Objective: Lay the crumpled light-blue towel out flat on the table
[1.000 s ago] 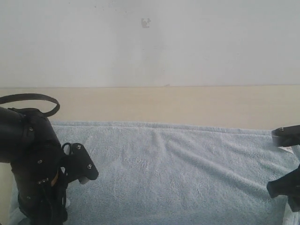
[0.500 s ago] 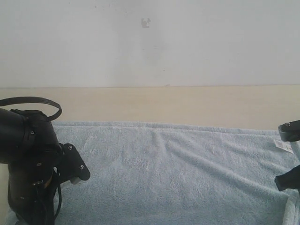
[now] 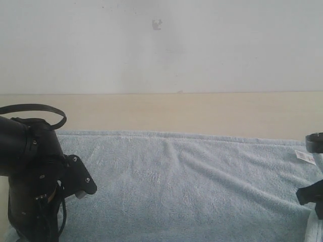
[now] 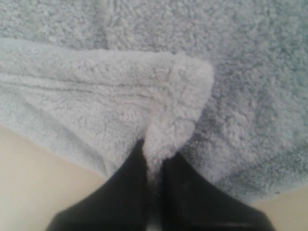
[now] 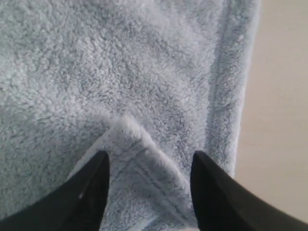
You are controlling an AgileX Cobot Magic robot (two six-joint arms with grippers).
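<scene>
The pale-blue towel (image 3: 186, 186) lies spread wide over the beige table (image 3: 176, 113), with soft creases across its middle and a small white label (image 3: 304, 156) near its right end. My left gripper (image 4: 155, 161) is shut on a pinched fold of the towel (image 4: 173, 110) at its left edge; in the exterior view the left arm (image 3: 35, 176) hides that corner. My right gripper (image 5: 150, 161) is open, its fingers apart on either side of a folded-over hemmed corner of the towel (image 5: 144, 173). In the exterior view the right gripper (image 3: 314, 171) sits at the frame's right edge.
A white wall (image 3: 161, 45) rises behind the table. Bare tabletop shows beyond the towel's far edge, beside the hem (image 5: 279, 96) in the right wrist view, and at the towel's edge (image 4: 33, 173) in the left wrist view.
The left arm has moved slightly to the left. The right gripper has moved right, uncovering the white label.
</scene>
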